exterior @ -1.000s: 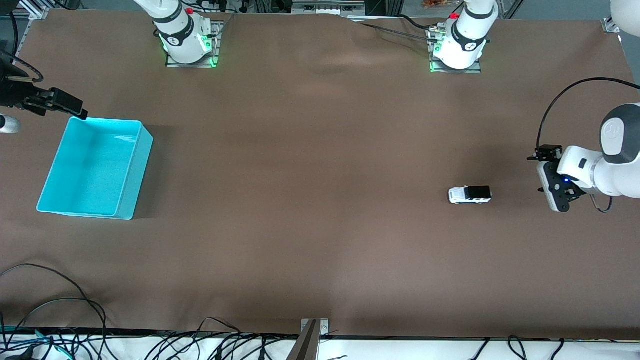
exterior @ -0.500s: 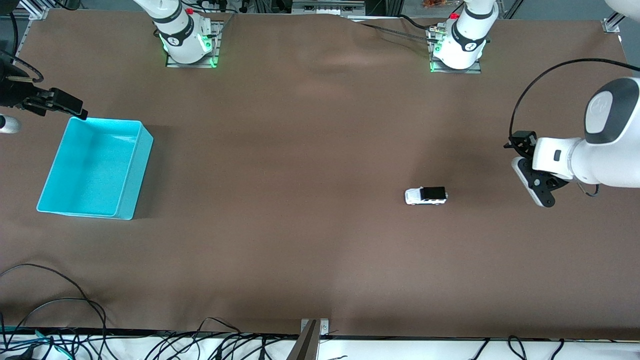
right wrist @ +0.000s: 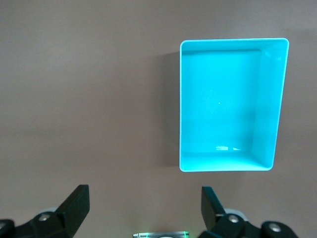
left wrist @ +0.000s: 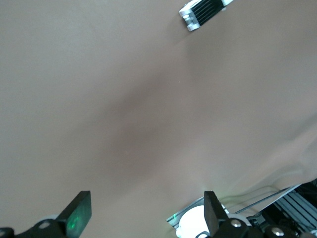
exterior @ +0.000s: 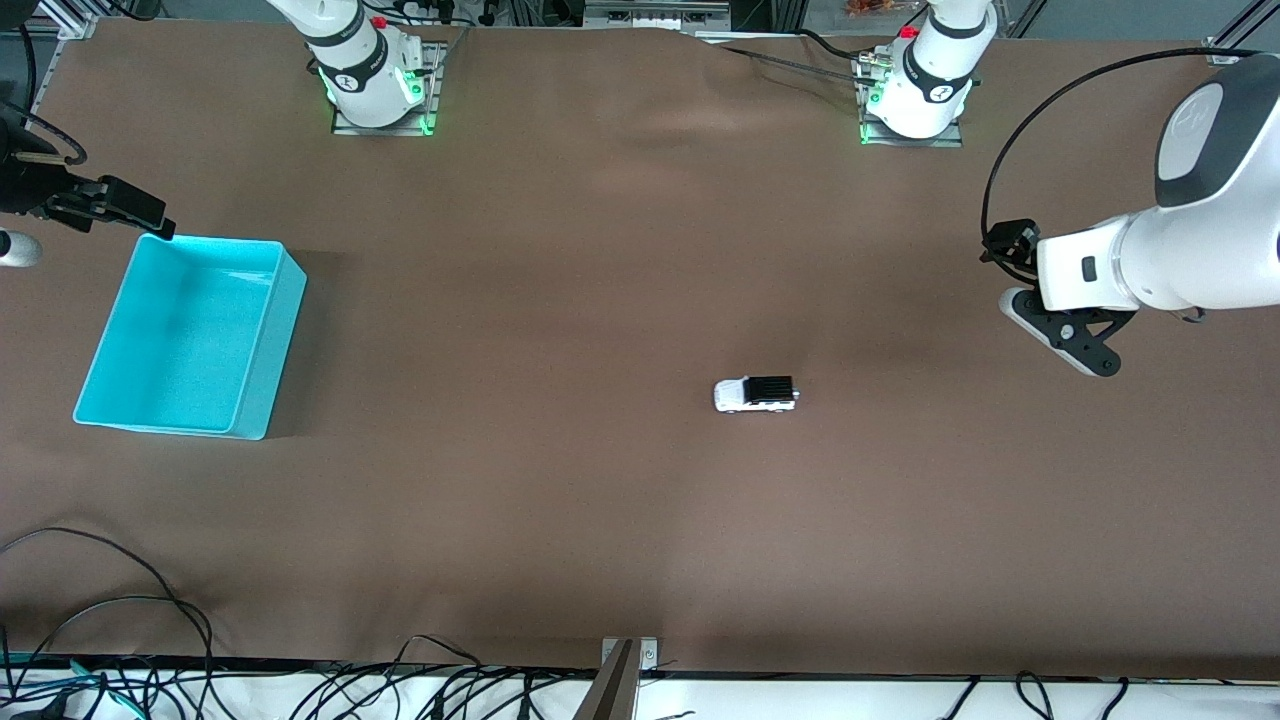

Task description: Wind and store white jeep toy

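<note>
Since a second ago the white jeep toy (exterior: 756, 394) has rolled free across the table toward the turquoise bin (exterior: 255, 410), while the left gripper (exterior: 1060, 335), jaws wide and empty, has lifted away from it. Near the bin, the right gripper (exterior: 110, 205) waits open and empty. Winding looks done; the bin is empty, so storing remains.

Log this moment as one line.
white jeep toy: on table, loose | left gripper: open, empty | right gripper: open, beside turquoise bin
</note>
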`<act>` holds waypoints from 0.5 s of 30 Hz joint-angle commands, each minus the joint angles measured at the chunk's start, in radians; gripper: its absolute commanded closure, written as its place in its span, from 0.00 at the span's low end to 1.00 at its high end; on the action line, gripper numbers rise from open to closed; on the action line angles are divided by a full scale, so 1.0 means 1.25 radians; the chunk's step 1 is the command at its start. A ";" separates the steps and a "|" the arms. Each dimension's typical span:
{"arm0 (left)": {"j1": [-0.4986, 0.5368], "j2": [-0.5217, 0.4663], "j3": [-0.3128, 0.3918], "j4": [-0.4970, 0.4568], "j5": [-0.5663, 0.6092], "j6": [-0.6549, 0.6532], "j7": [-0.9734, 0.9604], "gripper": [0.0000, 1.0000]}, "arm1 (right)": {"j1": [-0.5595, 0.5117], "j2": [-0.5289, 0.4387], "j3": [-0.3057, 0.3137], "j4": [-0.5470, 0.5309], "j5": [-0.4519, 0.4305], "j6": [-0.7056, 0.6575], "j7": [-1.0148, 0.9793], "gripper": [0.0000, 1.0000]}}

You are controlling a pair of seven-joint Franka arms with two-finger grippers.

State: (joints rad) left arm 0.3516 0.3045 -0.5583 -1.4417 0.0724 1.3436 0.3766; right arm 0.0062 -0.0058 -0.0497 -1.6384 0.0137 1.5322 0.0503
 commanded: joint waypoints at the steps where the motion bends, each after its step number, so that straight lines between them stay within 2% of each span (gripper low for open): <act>1: -0.039 -0.053 0.013 -0.009 0.001 -0.013 -0.055 0.00 | 0.000 -0.001 0.001 0.010 -0.002 -0.002 -0.007 0.00; 5: -0.080 -0.105 0.064 -0.038 0.000 -0.009 -0.094 0.00 | 0.000 -0.001 0.001 0.011 -0.002 -0.002 -0.007 0.00; 12: -0.215 -0.133 0.256 -0.054 -0.011 0.038 -0.115 0.00 | 0.000 -0.001 0.001 0.011 -0.002 -0.002 -0.007 0.00; 15: -0.280 -0.175 0.329 -0.115 -0.009 0.109 -0.117 0.00 | 0.000 -0.001 0.001 0.011 -0.001 -0.004 -0.007 0.00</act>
State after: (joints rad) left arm 0.1134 0.1698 -0.2906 -1.4682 0.0723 1.3650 0.2450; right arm 0.0062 -0.0058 -0.0497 -1.6378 0.0137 1.5323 0.0503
